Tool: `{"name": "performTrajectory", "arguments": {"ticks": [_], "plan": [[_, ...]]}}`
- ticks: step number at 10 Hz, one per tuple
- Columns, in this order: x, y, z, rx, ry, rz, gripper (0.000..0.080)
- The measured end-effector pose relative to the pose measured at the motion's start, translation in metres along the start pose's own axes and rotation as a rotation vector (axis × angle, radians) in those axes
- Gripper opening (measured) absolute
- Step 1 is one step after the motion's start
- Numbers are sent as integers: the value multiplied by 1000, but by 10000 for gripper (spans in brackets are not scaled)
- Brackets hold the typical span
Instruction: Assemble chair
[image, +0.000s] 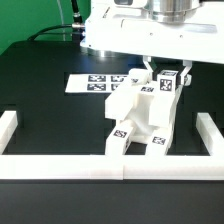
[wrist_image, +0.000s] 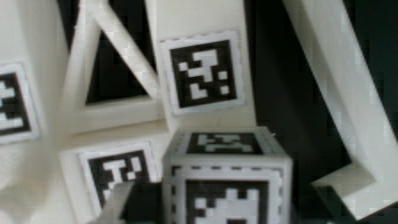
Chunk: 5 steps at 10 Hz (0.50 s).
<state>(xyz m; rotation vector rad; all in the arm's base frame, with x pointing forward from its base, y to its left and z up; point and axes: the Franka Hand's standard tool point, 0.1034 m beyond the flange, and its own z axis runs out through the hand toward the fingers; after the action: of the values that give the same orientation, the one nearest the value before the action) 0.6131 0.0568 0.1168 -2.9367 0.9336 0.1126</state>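
— What does the exterior view show, from its left to its right?

— First a white left rail (image: 9, 126) at the edge of the black table (image: 50, 112). Then the marker board (image: 96, 83), flat on the table, behind the chair. The chair (image: 140, 118) stands near the middle, only partly built, with square tags on its lower front. Over its right part hangs the gripper (image: 168, 72), with one finger on each side of a tagged piece at the chair's top. Last is the right rail (image: 210, 131).

— Is the gripper pinching that piece?

— I cannot tell. The fingers are just beside it, but the contact is not visible.

— What does the wrist view add?

— Only near things. There is a tagged block (wrist_image: 222, 172) with tags on two faces, and behind it white bars and plates with three more tags. The rails and board appear only in the exterior view.

— What is cut off?

— The arm, by the exterior view's upper edge. The wrist view is blurred, its side tags are cut, and I cannot recognise the fingers there.
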Motion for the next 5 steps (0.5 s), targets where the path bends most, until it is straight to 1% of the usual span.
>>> {"name": "performTrajectory", "arguments": {"ticks": [5], "plan": [[0,0,0,0,-1,329,288]]}}
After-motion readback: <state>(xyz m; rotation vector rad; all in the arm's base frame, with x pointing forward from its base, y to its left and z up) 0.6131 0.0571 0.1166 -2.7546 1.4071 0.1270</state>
